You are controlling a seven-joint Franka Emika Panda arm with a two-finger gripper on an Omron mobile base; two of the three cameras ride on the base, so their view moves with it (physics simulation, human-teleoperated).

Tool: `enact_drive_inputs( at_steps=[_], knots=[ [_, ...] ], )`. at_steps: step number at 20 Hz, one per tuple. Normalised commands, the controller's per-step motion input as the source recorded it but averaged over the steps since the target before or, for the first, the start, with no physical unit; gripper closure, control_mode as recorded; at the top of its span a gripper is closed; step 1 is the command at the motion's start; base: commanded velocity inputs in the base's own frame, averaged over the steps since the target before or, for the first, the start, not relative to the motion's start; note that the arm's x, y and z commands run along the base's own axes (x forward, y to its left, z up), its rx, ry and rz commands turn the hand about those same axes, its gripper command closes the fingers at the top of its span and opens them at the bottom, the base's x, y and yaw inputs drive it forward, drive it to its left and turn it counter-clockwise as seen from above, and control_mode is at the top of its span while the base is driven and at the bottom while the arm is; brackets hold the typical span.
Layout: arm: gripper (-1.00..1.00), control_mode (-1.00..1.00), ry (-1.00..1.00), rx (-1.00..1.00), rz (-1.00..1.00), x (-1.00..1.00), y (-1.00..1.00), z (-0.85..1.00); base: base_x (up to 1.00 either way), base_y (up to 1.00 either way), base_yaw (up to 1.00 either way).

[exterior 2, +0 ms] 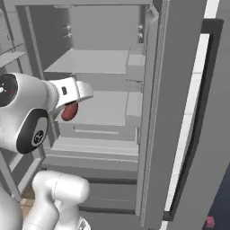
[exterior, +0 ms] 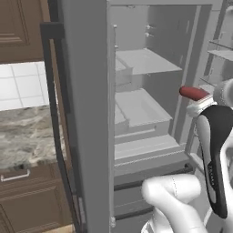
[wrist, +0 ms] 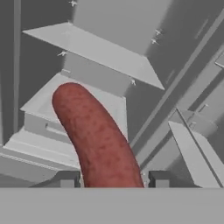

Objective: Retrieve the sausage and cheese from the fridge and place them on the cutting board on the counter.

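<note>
The sausage [wrist: 97, 140] sits clamped between the jaws, jutting forward.

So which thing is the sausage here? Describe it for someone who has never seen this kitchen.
Start at the tall grey fridge, whose doors stand open on bare grey shelves. In front of that opening the white arm ends in a pincer, and the sausage sticks out from between its fingertips. It is a curved reddish-brown link with a rounded end, the one coloured thing against all that grey.

Dark brown cabinets [exterior: 20, 27], white tiled wall [exterior: 22, 86].
</note>
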Motion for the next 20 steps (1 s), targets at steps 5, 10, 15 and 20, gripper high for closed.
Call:
enact_drive_inputs(
  at_steps=[5, 10, 15, 20],
  knots=[
    [1.0, 1.0, 0.0, 0.0, 0.0, 0.0, 0.0, 0.0, -1.0, -0.04, 0.0],
    [1.0, 1.0, 0.0, 0.0, 0.0, 0.0, 0.0, 0.0, -1.0, 0.08, 0.18],
    [1.0, 1.0, 0.0, 0.0, 0.0, 0.0, 0.0, 0.0, -0.77, 0.66, 0.62],
    [1.0, 1.0, 0.0, 0.0, 0.0, 0.0, 0.0, 0.0, -0.55, 0.6, 0.94]
  ],
)
